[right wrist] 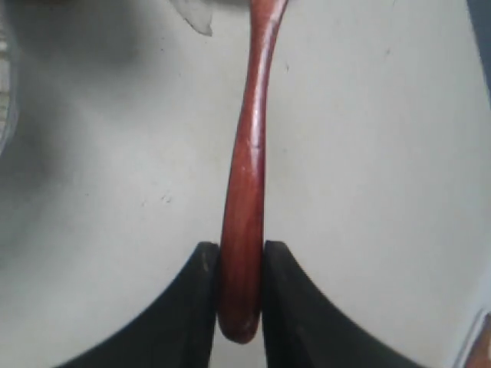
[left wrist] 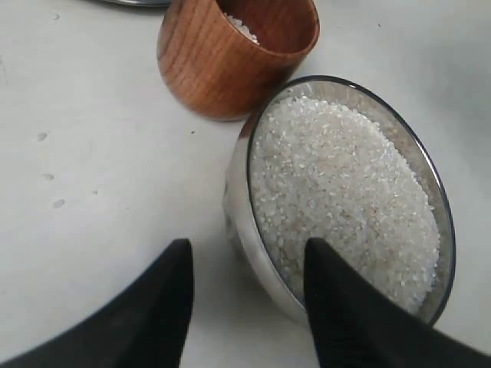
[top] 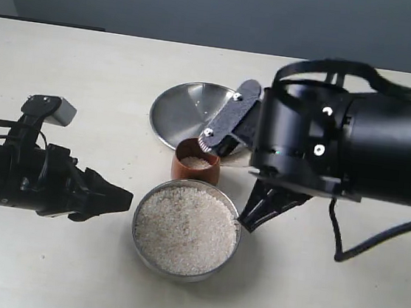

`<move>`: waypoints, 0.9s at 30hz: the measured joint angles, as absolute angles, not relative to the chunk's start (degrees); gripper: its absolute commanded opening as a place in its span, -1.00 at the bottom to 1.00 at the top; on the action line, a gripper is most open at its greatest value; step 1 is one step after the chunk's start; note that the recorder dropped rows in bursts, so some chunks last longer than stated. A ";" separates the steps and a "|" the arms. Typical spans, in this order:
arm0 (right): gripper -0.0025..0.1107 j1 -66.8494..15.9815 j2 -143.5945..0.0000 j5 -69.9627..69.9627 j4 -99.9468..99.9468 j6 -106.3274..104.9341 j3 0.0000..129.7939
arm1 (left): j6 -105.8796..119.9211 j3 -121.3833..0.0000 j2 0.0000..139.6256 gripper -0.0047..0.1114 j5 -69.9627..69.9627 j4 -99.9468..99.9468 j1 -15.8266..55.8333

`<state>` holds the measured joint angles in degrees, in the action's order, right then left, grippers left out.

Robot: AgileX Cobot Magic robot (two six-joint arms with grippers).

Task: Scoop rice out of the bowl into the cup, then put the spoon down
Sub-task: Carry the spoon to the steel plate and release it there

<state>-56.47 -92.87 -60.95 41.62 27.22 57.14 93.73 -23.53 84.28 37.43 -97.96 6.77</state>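
The right end effector (right wrist: 240, 251) grasps the spoon (right wrist: 249, 153) near its handle end; the left end effector (left wrist: 249, 253) hangs released just beside the bowl (left wrist: 236, 218).

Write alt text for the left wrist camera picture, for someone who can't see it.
A shiny steel bowl full of white rice sits on a pale table, right beside a small wooden cup with some grains inside. The dark left claw stands open close to the bowl's near wall.
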 measured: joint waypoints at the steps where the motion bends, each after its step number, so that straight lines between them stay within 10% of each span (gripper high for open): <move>1: -0.97 -54.36 -92.47 -59.61 37.94 29.93 57.14 | 93.73 -23.53 84.28 -0.15 37.43 -97.85 6.77; 27: -0.97 -29.83 -120.58 -28.40 11.34 13.52 83.78 | 93.63 -23.53 84.28 -0.15 37.54 -97.78 6.77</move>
